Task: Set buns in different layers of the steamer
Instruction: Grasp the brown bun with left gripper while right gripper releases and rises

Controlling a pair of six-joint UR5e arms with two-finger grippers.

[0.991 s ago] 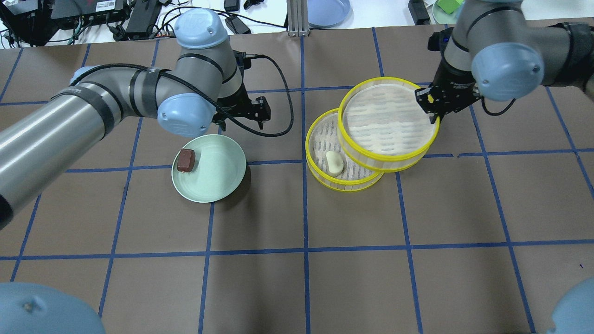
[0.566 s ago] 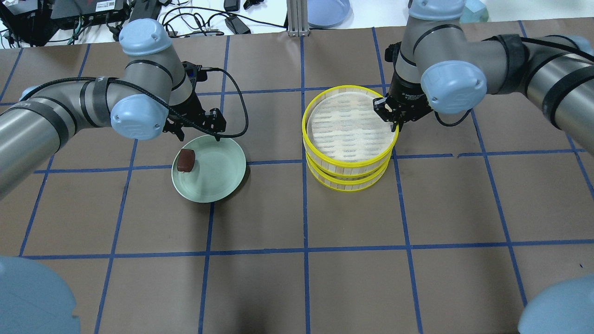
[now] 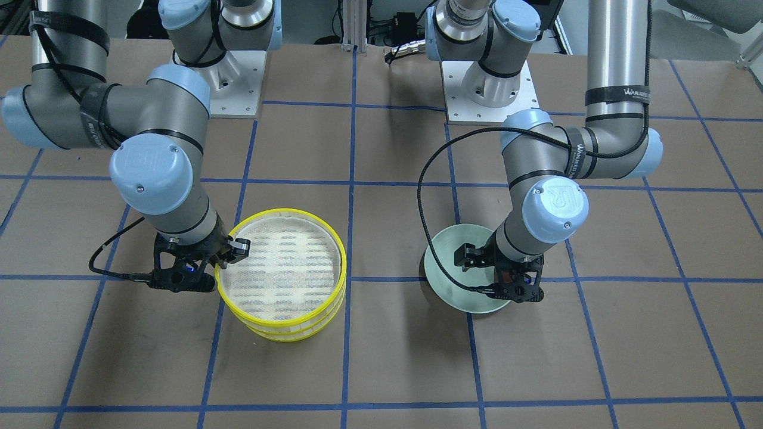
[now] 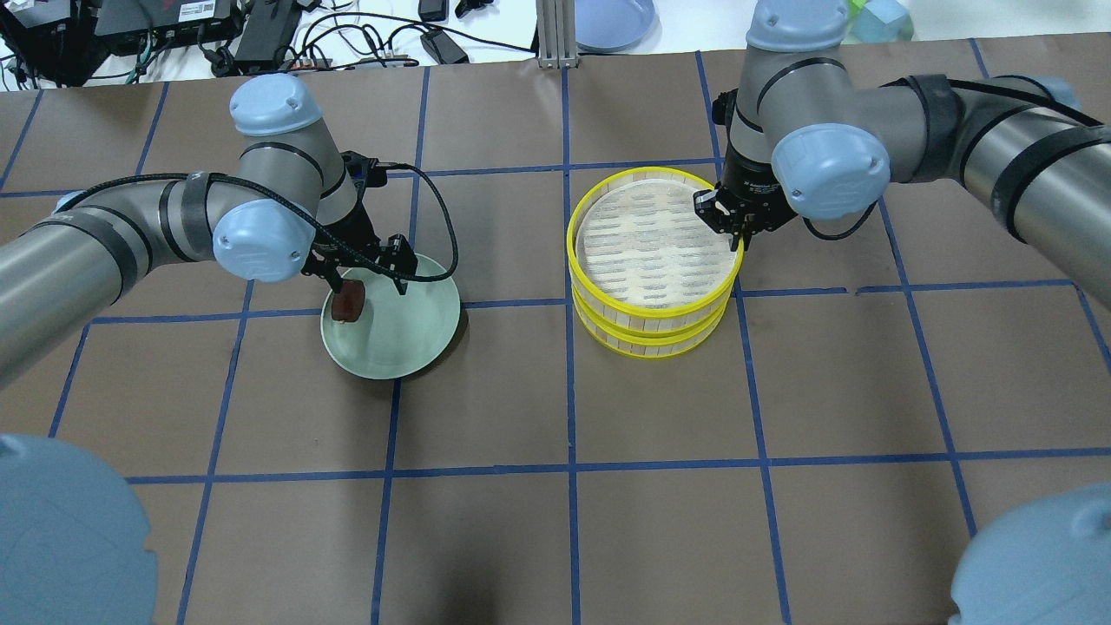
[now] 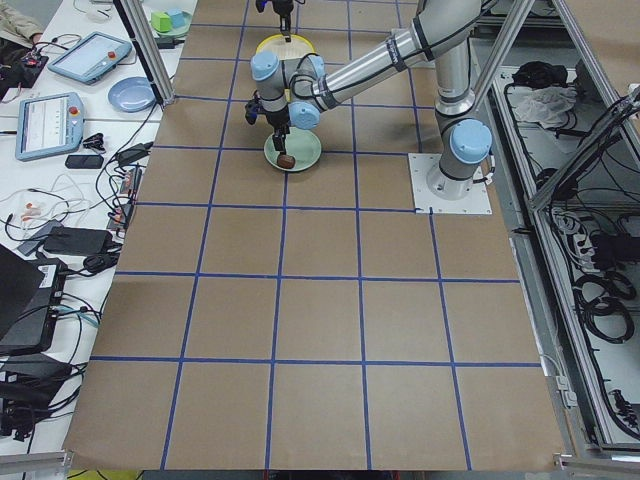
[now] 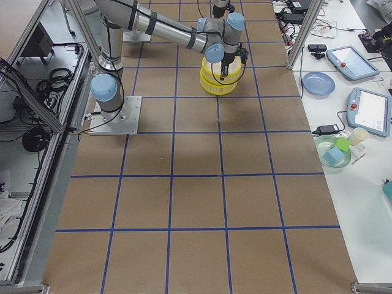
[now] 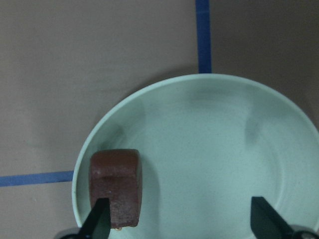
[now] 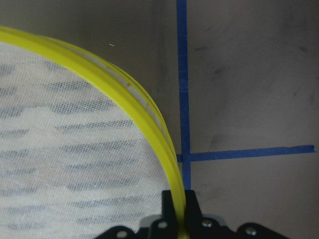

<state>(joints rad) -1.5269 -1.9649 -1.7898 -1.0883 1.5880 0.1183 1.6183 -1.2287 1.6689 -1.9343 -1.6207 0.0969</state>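
Note:
The two yellow-rimmed steamer trays stand stacked, the top tray squarely on the lower tray. My right gripper is shut on the top tray's right rim; the right wrist view shows the fingers pinching the yellow rim. The cream bun is hidden under the top tray. The brown bun lies at the left edge of the green plate. My left gripper is open low over the plate. In the left wrist view one fingertip stands in front of the bun.
Brown paper with blue tape lines covers the table. Beyond its far edge lie cables, adapters and a blue plate. The stack also shows in the front view, with the green plate to its right.
My right gripper carried the top tray left and set it on the lower tray, covering the cream bun. My left gripper came down over the plate beside the brown bun.

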